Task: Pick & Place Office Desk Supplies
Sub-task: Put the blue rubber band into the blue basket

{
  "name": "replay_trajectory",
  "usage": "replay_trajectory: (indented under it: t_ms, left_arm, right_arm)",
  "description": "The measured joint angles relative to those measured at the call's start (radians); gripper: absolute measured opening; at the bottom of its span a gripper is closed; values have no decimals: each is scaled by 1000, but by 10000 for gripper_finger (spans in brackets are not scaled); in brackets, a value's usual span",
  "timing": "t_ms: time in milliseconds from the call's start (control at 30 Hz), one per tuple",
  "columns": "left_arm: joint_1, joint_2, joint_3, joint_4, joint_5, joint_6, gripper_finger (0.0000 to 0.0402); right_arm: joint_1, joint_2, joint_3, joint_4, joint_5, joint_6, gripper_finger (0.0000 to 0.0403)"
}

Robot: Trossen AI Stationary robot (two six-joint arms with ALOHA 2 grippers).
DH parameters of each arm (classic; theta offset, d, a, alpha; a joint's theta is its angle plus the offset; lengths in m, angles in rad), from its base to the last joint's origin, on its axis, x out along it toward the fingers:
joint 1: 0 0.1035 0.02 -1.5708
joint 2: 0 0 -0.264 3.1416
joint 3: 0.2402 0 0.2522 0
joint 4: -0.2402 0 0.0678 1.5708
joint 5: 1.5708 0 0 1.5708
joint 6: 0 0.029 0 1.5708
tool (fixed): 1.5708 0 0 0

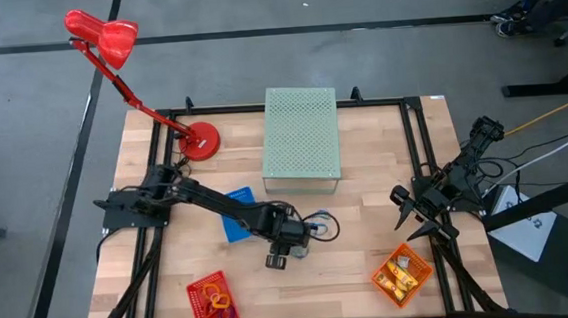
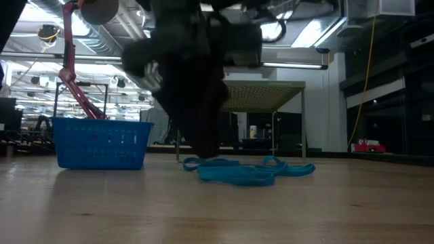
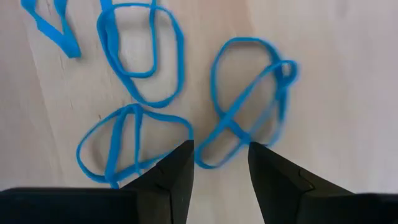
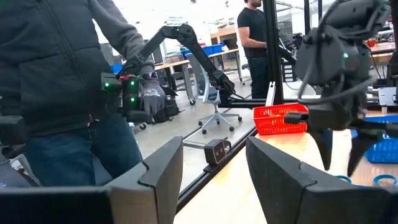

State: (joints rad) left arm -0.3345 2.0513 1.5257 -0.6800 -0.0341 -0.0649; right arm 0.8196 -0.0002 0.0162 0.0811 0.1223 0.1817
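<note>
Several blue rubber-band loops lie flat on the wooden table near its middle, to the right of a blue mesh basket. My left gripper hangs over them, pointing steeply down, open. One crossed loop lies with its near end between the fingertips. Whether the fingers touch it, I cannot tell. My right gripper waits at the table's right edge, level and open, with nothing between its fingers.
A pale green perforated box stands at the far middle and a red desk lamp at the far left. A red basket with loops and an orange basket with yellow pieces sit near the front edge. A person stands beyond the table.
</note>
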Motion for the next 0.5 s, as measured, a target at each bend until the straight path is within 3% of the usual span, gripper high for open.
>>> replay_trajectory:
  t_ms: [333, 500]
  left_arm:
    - [43, 46, 0, -2, 79, 35, 146]
    - [42, 46, 0, -6, 89, 24, 111]
  right_arm:
    - [0, 0, 0, 0, 0, 0, 178]
    - [0, 0, 0, 0, 0, 0, 178]
